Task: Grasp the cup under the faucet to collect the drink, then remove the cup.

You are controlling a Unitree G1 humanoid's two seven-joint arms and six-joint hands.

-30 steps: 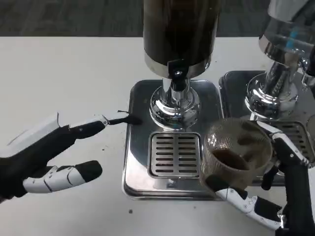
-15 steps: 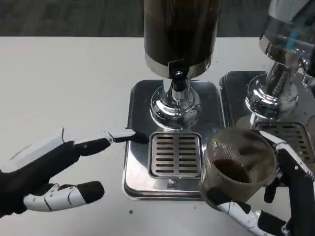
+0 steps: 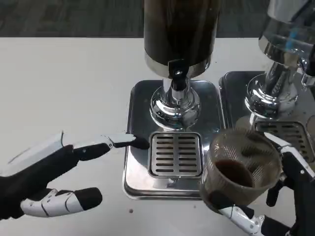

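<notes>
My right hand [image 3: 275, 201] grips a clear ribbed cup [image 3: 241, 169] with dark drink in its bottom, at the lower right, off the right front corner of the drip tray [image 3: 142, 177]. The dark drink dispenser [image 3: 180, 34] stands on a chrome base at the tray's back, its black faucet [image 3: 177, 73] over the slotted grate [image 3: 175, 154]. My left hand [image 3: 54, 169] lies open at the lower left, one fingertip [image 3: 140, 143] hovering over the tray's left edge beside the grate.
A second dispenser [image 3: 285, 54] with a chrome base and its own tray stands at the right, close behind the cup. White table spreads to the left and front.
My right hand has drawn the cup toward me and slightly right, away from the grate. My left hand slid down and right, its fingertip now nearer the grate.
</notes>
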